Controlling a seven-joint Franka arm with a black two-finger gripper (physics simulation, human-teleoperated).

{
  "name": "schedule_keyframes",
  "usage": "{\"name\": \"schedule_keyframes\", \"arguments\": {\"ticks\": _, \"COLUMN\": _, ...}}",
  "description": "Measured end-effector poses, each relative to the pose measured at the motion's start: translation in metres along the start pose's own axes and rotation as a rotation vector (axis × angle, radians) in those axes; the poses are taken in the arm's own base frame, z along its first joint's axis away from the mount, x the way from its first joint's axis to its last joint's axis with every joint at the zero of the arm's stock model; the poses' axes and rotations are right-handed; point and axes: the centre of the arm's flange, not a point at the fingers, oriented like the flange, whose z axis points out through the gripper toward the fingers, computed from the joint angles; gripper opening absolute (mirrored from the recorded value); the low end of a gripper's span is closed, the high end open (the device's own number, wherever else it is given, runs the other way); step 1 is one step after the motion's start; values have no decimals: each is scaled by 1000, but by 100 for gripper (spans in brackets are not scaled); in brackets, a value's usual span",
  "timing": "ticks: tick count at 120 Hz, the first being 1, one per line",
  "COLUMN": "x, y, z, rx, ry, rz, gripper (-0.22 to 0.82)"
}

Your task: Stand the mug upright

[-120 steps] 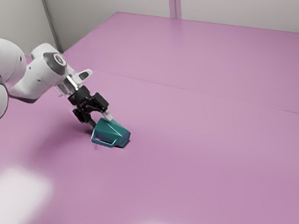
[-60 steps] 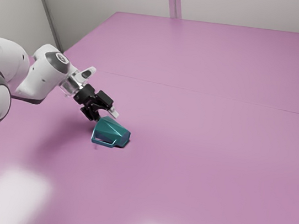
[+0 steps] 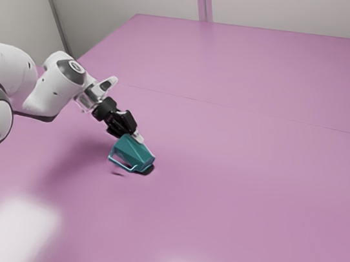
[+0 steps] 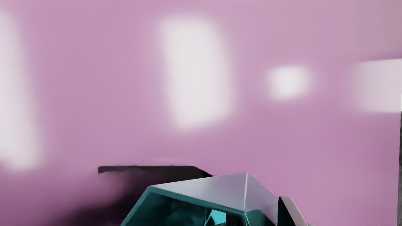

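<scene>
The wrist view's edge cuts off the mug (image 4: 213, 190).

You now have the gripper (image 3: 136, 137) closed on the mug (image 3: 135, 154), which tilts more steeply, its handle (image 3: 121, 165) raised.

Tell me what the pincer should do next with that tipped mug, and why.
Probably tilt the mug gently, raising its mouth: the pincer grips the wall by the mouth, and the handle hangs clear of the table, yet the mug still leans well over.

Mug (image 3: 133, 154) at the gripper's (image 3: 137, 137) tips, table (image 3: 238, 192) beneath both.
</scene>
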Motion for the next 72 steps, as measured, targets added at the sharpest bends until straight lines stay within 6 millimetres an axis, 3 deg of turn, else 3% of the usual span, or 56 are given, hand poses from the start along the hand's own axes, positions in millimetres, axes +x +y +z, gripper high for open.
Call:
{"name": "schedule_keyframes", "arguments": {"ticks": 18, "x": 5, "y": 18, "z": 9, "rx": -12, "ry": -3, "rz": 30, "gripper": -13}}
{"name": "schedule_keyframes", "arguments": {"ticks": 37, "x": 5, "y": 37, "z": 15, "rx": 5, "ry": -23, "rz": 64, "gripper": -16}}
{"name": "schedule_keyframes", "arguments": {"ticks": 72, "x": 7, "y": 74, "z": 22, "rx": 217, "ry": -127, "rz": 179, "gripper": -18}}
